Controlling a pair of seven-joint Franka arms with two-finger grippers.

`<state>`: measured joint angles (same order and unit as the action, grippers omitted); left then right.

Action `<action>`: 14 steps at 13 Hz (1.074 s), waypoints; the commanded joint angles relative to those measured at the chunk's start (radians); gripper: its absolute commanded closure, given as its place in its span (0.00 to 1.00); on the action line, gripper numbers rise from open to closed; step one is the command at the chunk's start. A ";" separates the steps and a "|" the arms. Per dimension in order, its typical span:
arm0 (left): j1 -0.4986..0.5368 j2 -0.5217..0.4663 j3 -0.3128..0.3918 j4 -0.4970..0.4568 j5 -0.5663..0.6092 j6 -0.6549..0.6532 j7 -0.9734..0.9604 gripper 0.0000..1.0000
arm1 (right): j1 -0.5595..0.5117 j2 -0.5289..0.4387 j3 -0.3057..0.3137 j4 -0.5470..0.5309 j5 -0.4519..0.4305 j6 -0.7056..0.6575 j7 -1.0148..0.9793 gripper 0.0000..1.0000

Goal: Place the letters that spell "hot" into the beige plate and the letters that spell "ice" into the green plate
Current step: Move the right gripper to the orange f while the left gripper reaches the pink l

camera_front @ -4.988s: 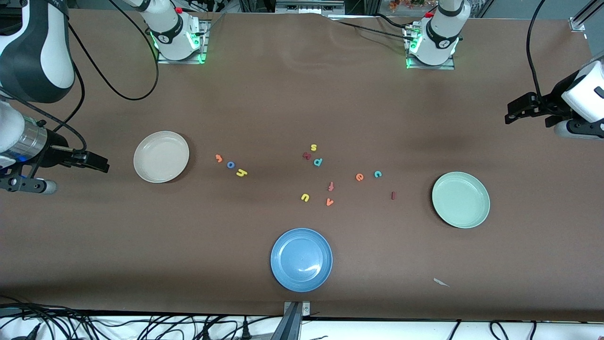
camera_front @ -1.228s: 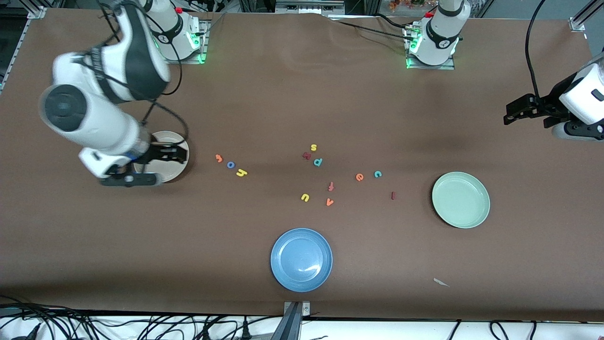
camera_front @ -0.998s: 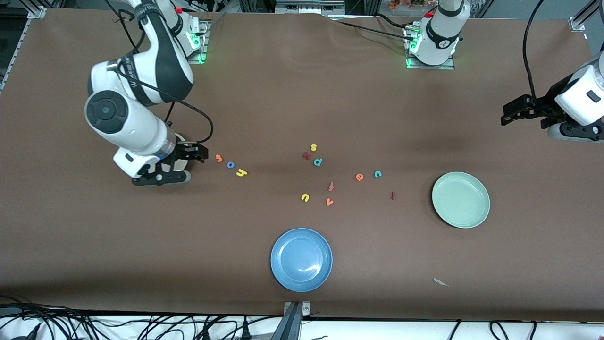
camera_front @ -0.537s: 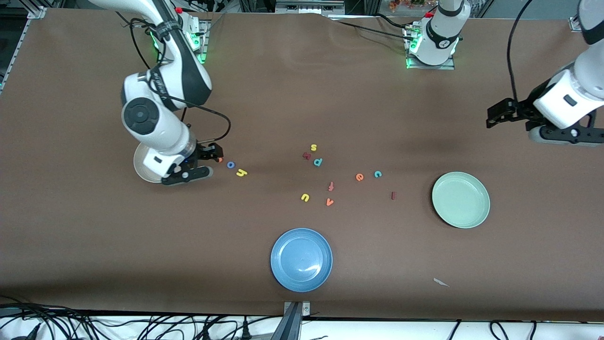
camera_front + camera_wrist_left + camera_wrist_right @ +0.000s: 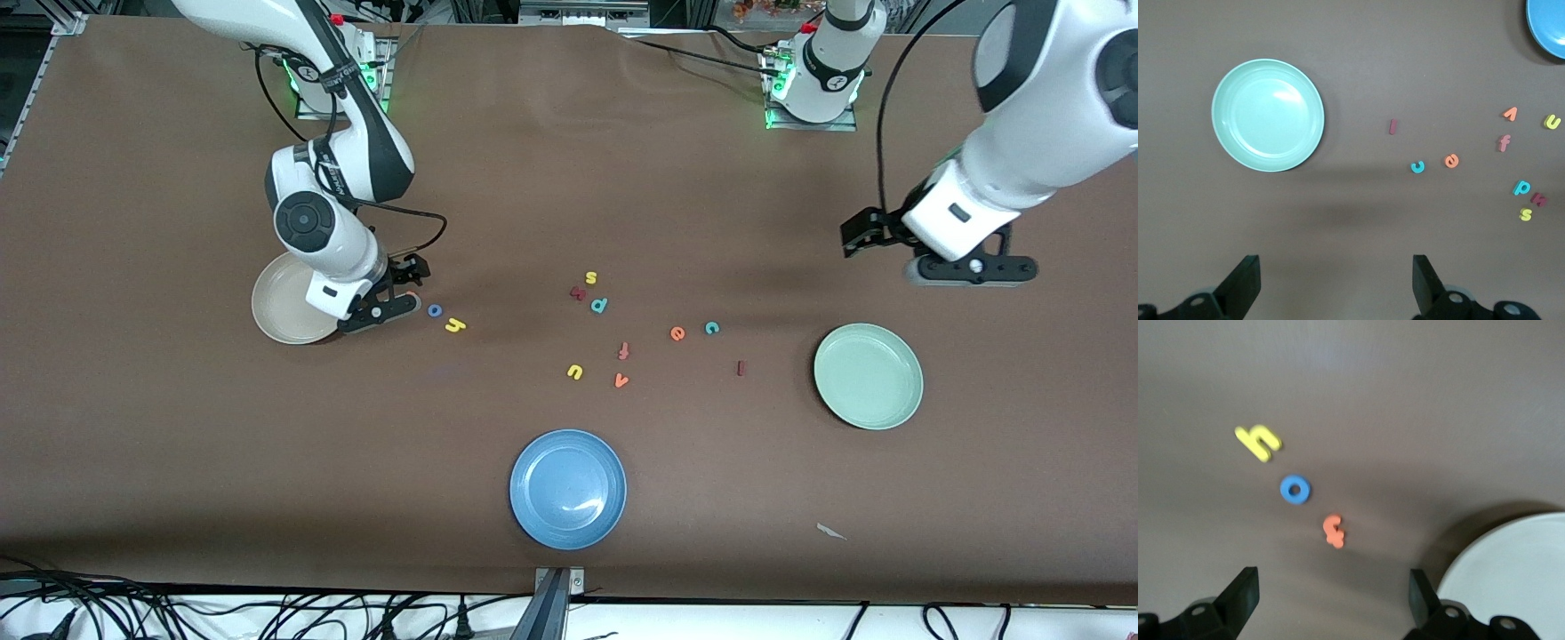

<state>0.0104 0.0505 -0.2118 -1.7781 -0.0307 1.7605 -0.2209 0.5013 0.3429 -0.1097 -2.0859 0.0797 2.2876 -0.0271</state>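
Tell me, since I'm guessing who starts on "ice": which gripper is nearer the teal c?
Left. The left gripper, open, hangs over bare table toward the left arm's end, beside the green plate. The right gripper, open, is over the orange t, well away from the teal c.

my right gripper [image 5: 411,277] hangs over the t [image 5: 1333,530], it seems, just beside the beige plate [image 5: 283,318]. o [image 5: 435,310] and h [image 5: 455,325] trail on toward mid-table. my left gripper [image 5: 861,233] hangs farther back than the green plate [image 5: 868,376], with i [image 5: 740,367], c [image 5: 711,328], e [image 5: 677,333] beside that plate.
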 commanded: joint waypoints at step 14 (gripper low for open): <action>-0.046 0.241 -0.110 -0.173 0.146 0.467 -0.284 0.00 | -0.026 0.116 0.025 -0.017 0.011 0.137 -0.096 0.01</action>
<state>-0.0227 0.2369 -0.3188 -1.9617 0.0714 2.1767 -0.4633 0.4842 0.4418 -0.0903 -2.1130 0.0797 2.3792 -0.1009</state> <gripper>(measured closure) 0.000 0.009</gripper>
